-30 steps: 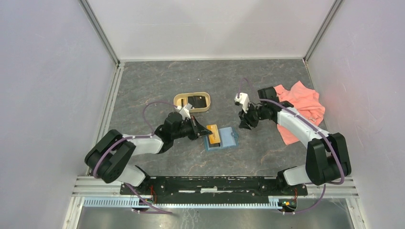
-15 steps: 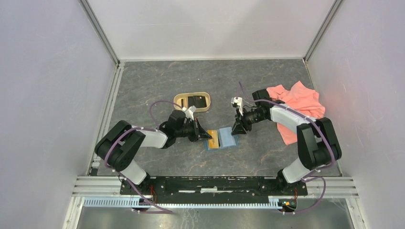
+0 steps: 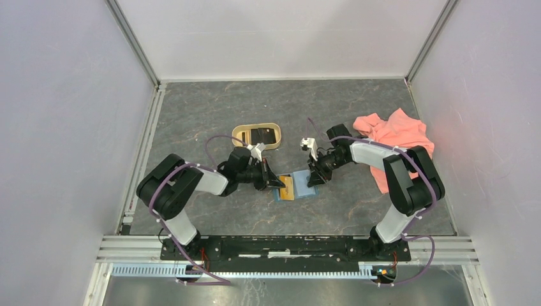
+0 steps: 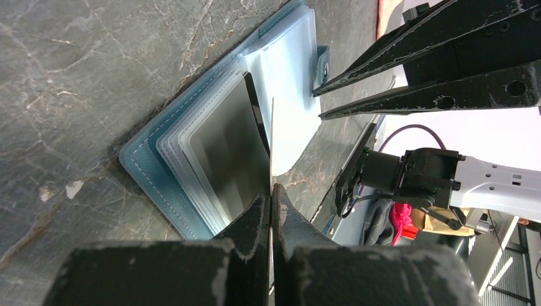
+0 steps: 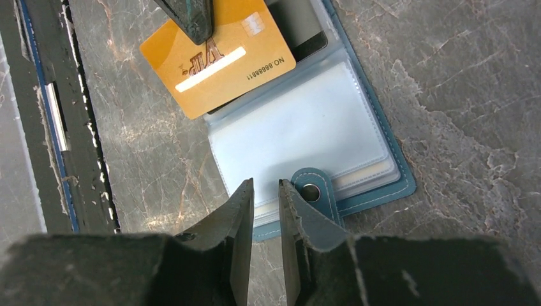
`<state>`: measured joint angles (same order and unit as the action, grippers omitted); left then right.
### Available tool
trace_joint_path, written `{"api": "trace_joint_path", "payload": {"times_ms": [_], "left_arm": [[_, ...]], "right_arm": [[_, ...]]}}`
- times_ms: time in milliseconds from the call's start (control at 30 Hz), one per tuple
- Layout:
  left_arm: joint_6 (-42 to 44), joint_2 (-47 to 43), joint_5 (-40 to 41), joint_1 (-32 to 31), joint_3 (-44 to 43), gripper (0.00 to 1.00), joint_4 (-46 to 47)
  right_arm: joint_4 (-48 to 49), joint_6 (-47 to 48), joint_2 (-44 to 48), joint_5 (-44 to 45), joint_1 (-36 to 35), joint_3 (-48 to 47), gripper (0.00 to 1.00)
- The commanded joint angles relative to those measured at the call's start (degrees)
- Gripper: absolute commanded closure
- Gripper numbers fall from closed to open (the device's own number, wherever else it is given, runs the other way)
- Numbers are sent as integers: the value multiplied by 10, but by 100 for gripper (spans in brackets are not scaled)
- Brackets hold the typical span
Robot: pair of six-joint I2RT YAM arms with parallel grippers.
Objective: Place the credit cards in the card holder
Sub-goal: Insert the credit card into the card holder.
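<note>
Top external: my right gripper (image 3: 312,181) has come over to card holder (image 3: 307,190) edge, jaws narrowed, slightly apart; left gripper (image 3: 278,183) pinches gold card (image 3: 288,187), so insertion prob. next.

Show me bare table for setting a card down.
Bare on the grey marbled table: the far strip, from the back wall to the tan oval tray and pink cloth; the near strip between the teal folding card holder and the base rail. Crowded: centre, where left gripper and right gripper meet at the holder.
</note>
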<state>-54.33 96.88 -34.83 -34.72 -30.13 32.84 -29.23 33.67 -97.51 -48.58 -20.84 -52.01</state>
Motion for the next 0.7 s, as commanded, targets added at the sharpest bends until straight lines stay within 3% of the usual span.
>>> {"api": "trace_joint_path", "payload": {"times_ms": [0, 667], "left_arm": [[10, 15, -20, 4, -22, 98, 20], [-10, 52, -13, 12, -46, 98, -18]], "right_arm": [[5, -2, -4, 34, -4, -18, 73], [3, -3, -13, 57, -12, -19, 75]]}}
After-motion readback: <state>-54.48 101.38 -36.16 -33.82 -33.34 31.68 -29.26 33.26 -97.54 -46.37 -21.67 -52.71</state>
